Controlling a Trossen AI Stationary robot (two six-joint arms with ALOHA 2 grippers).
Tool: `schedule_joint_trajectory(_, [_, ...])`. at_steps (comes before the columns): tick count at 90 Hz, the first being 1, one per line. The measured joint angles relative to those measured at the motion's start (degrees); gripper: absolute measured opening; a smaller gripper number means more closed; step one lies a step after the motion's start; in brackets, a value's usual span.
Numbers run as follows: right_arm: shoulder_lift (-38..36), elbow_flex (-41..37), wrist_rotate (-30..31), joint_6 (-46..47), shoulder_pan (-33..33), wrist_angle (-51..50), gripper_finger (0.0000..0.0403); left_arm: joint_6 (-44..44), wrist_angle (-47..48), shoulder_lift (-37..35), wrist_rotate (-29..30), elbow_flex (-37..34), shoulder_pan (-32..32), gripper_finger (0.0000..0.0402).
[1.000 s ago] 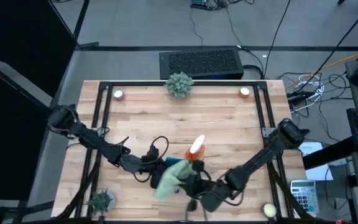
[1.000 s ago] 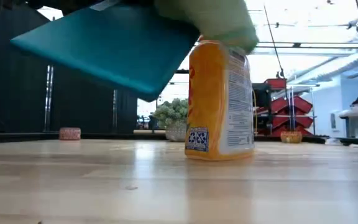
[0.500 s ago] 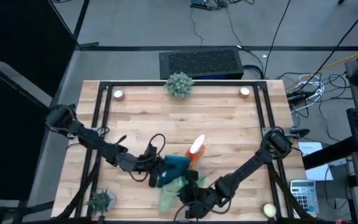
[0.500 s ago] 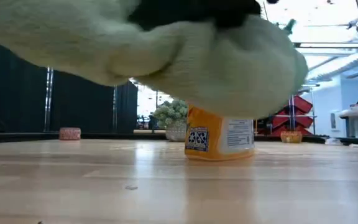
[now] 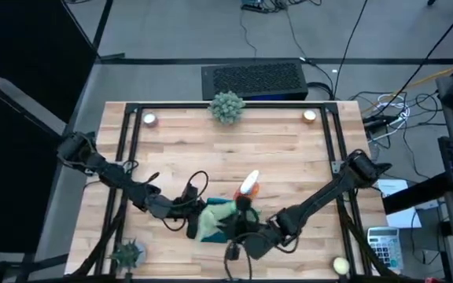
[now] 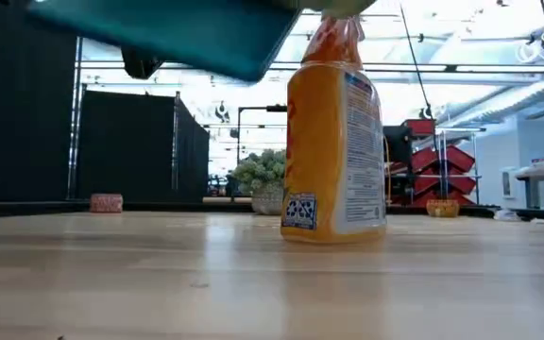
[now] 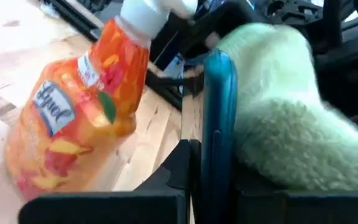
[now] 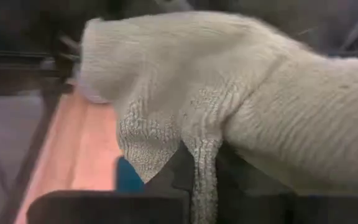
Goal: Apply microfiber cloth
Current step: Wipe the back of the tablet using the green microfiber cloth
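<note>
I have both claws busy near the front edge of the tabletop (image 5: 305, 157), about midway along it. My left gripper (image 7: 207, 186) is clamped on the edge of a teal tablet (image 7: 217, 118), holding it up off the wood; the low view shows its underside hanging in the air. My right gripper (image 8: 197, 171) is pinched shut on a fold of the cloth (image 5: 213, 218), which lies draped against the face of the tablet, right where my two arms meet. An orange spray bottle (image 5: 247, 187) stands just behind the tablet, close enough that a wide sweep could knock it.

The cloth feels like nothing in my grip, I would judge: light, limp and fuzzy, so it bunches and trails rather than keeping any shape. It will drag well on the smooth tablet but can slide out from under my fingers if I only hold a thin corner. A thick gathered fold near its middle looks like the best hold, leaving a loose pad of fabric to press flat. The tablet is stiff and slick, so my left grip must hold firm against the push.
</note>
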State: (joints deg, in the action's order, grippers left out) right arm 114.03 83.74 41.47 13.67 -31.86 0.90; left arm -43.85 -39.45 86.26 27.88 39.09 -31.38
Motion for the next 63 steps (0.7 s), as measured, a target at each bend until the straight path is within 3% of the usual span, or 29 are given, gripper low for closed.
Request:
schedule_joint_trajectory(24, [3.6,0.0,-2.4,3.8,-2.8,-4.3,0.0013,0.0,1.3,0.1,1.6,0.0,0.1,0.0013])
schedule_joint_trajectory(48, [-0.9,-0.1,3.0,-0.2,-3.0,-1.9,0.0013,-1.1,-1.2,-0.1,4.6,0.3,0.3,0.0012])
schedule_joint_trajectory(63, [-6.3,-0.2,3.3,-1.6,-4.9,-7.2,0.0013,-1.0,-0.9,-0.1,4.7,0.2,0.1,0.0012])
